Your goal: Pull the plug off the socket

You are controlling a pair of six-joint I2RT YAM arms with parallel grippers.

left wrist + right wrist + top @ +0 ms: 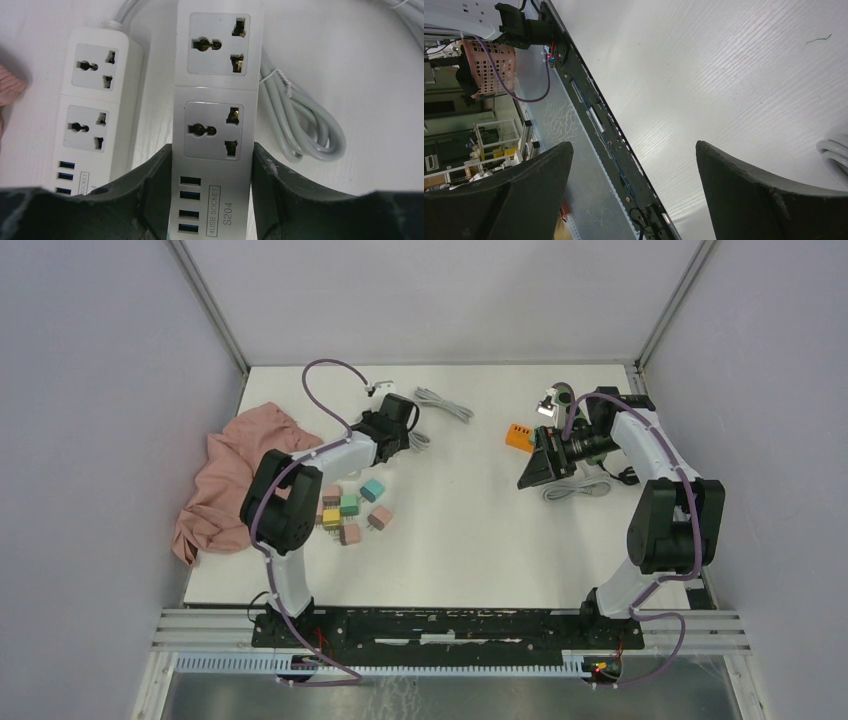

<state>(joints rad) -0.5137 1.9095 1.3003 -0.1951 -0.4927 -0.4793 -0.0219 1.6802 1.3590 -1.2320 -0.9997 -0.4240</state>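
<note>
Pinching socket (218,85): left end effector (211,155)

Power strips in the left wrist view: two, the left strip (95,115) and the right strip (217,100). Sockets showing: two on each, four in all.

Grey cable coils in the top view: at least two, the far coil (443,403) and the right-hand coil (578,490).

Small coloured blocks (350,510): at least six; the tally is uncertain where they crowd together.

Orange block (518,437): one.

Pink cloth (240,480): one.

Table (470,550): one.
</note>
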